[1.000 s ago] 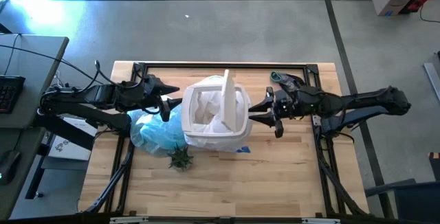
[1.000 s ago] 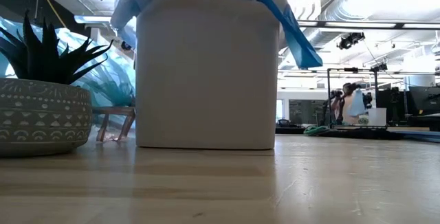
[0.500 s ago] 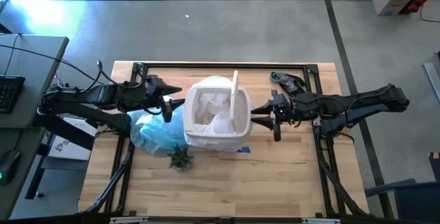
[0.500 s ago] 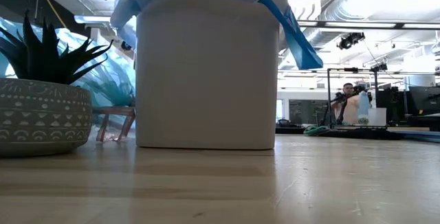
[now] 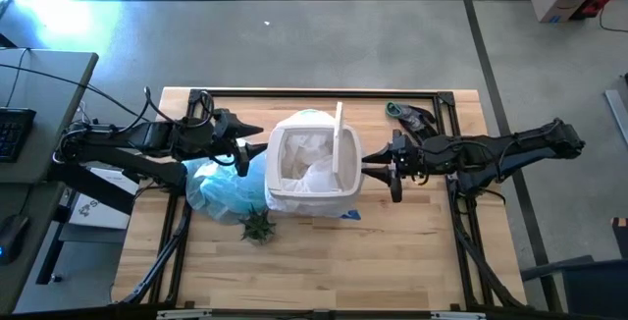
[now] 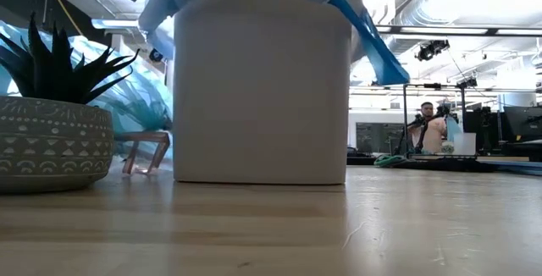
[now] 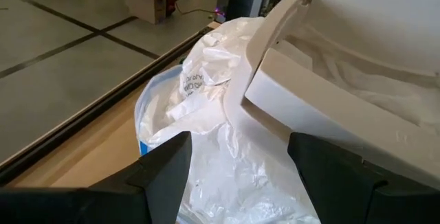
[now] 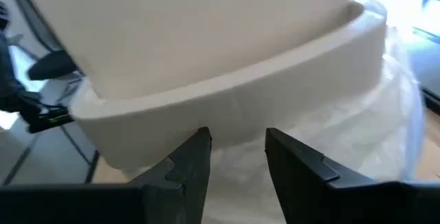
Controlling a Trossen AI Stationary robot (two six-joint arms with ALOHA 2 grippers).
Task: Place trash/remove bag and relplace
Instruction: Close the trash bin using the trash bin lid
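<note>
A white bin point(image 5: 309, 190) stands mid-table, lined with a thin white bag point(image 5: 299, 158) whose light-blue edge hangs over its rim point(image 6: 373, 47). The bin's white lid point(image 5: 339, 138) stands nearly on edge over the right rim. My right gripper point(image 5: 365, 169) reaches in from the right and is part shut beside the bin's right rim. My left gripper point(image 5: 245, 151) is open just left of the bin, its fingers on either side of the liner's bunched edge point(image 7: 234, 148). A full light-blue bag point(image 5: 218, 185) lies on the table left of the bin. My right gripper has nothing between its two fingers, which are just outside the bin's rim, on the side toward the table's right. The fingers come in almost level from the right. The lid stands tipped up on edge above the bin's right rim; the fingers hide the exact spot.
A small potted plant point(image 5: 257, 225) stands near the bin's front left corner, large in the low view point(image 6: 55, 132). A dark and green object point(image 5: 407, 116) lies at the far right. A black frame point(image 5: 314, 92) borders the table. A person point(image 6: 432, 128) shows in the room behind.
My right gripper has turned and come down a little, and the lid still stands nearly upright at the right rim. The bin has slid a little toward the table's right edge.
</note>
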